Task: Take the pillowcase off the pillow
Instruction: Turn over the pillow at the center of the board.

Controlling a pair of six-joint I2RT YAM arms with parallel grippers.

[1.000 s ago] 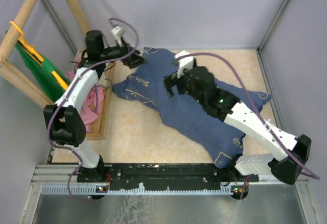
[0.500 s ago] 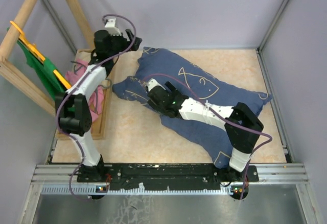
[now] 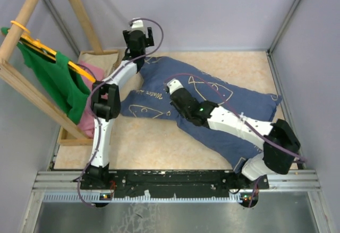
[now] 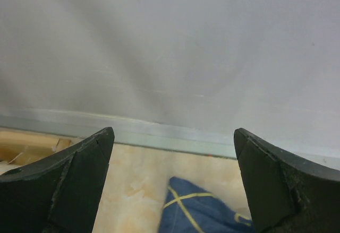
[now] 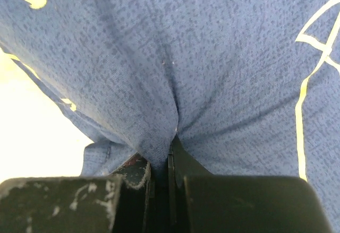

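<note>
The navy-blue pillowcase (image 3: 234, 97) with yellow fish outlines lies across the table, plump from what fills it. The pillow is hidden inside it. My right gripper (image 3: 178, 96) sits low on the pillowcase's left-middle part. In the right wrist view the right gripper (image 5: 171, 143) is shut, and a fold of the pillowcase (image 5: 228, 58) is pinched between its fingers. My left gripper (image 3: 140, 33) is stretched to the back of the table above the pillowcase's far corner. The left gripper (image 4: 172, 132) is open and nothing is between its fingers. Below them lies the pillowcase corner (image 4: 196, 212).
A wooden frame (image 3: 32, 15) leans at the far left with a green cloth (image 3: 58, 79) hanging on it. A pink cloth (image 3: 87, 117) lies in a wooden tray (image 3: 106, 58) beside it. The grey back wall (image 4: 170, 47) is close in front of the left gripper.
The right gripper has come down on the pillowcase and shut on a fold of it. The left arm has swung right toward the back wall. The green cloth hangs wider.
</note>
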